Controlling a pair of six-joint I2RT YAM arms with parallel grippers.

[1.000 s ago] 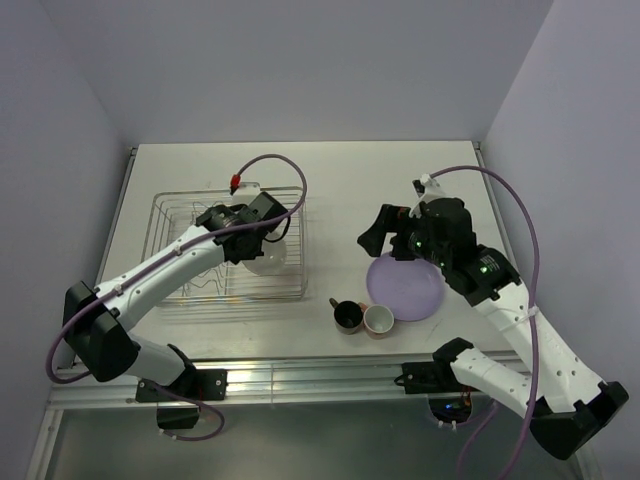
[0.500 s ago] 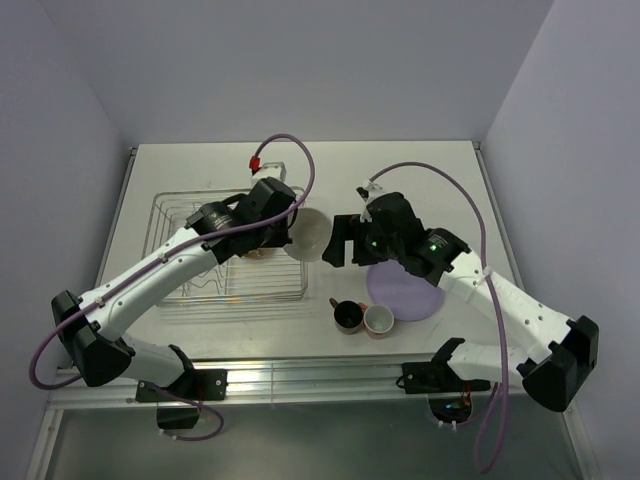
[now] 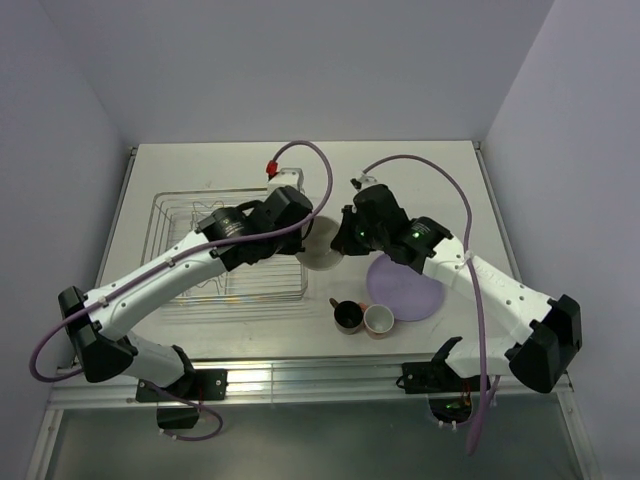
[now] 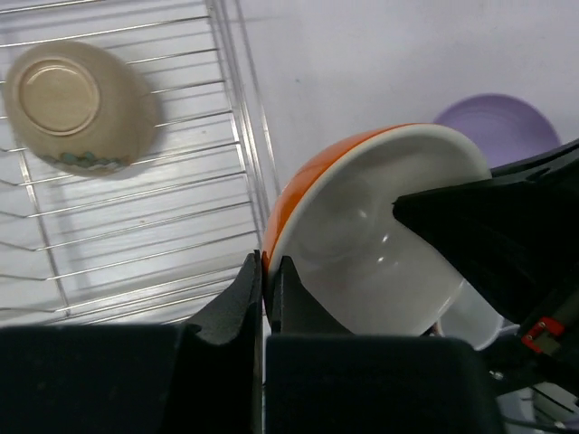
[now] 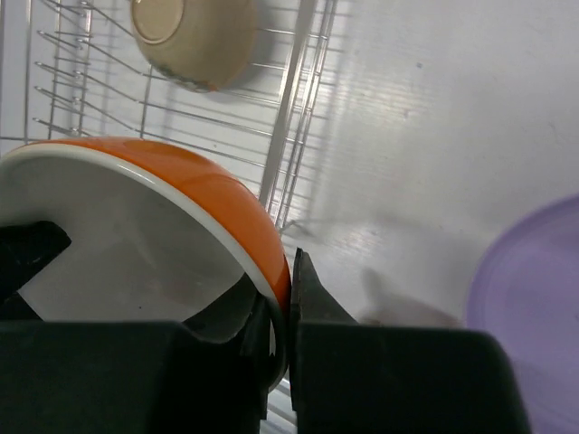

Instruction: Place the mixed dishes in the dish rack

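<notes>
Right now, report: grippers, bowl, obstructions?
Left gripper shut on orange bowl rim. Right gripper shut on opposite rim. Bowl held beside dish rack; beige bowl inverted inside. Nothing blocking.

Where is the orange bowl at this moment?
Top view, centre: the orange bowl hangs just right of the dish rack, left of the lilac plate, its rim pinched by the left gripper and the right gripper.

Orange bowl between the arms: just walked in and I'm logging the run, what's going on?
The left tool and right tool each pinch the rim of the orange bowl beside the dish rack, likely a handover. The beige bowl lies upside down in the rack. The lilac plate, pink cup and dark cup sit on the table.
</notes>
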